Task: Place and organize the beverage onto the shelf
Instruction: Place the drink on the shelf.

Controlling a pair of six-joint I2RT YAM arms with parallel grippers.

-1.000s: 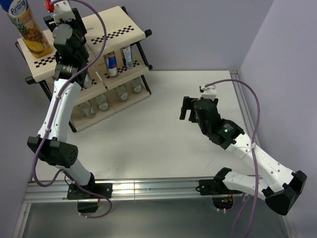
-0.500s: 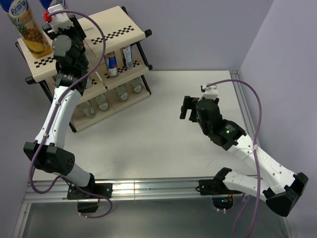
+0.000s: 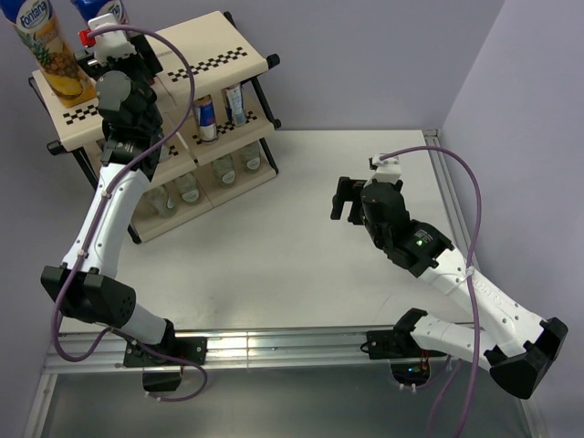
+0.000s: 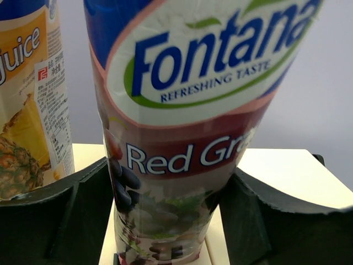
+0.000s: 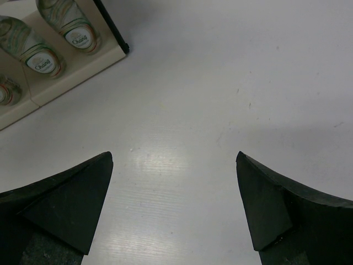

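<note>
Grape carton | upright on shelf top, left end, beside pineapple carton | left gripper flanks it, pinch unclear | right gripper spread, empty | next: open wide, withdraw straight, no tipping

Robot lab: white table, plain grey walls.

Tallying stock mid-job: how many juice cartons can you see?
2. The pineapple carton stands at the left end of the shelf's top tier. The grape carton stands just right of it, between the fingers of the left hand. The left arm hides part of the shelf.
</note>
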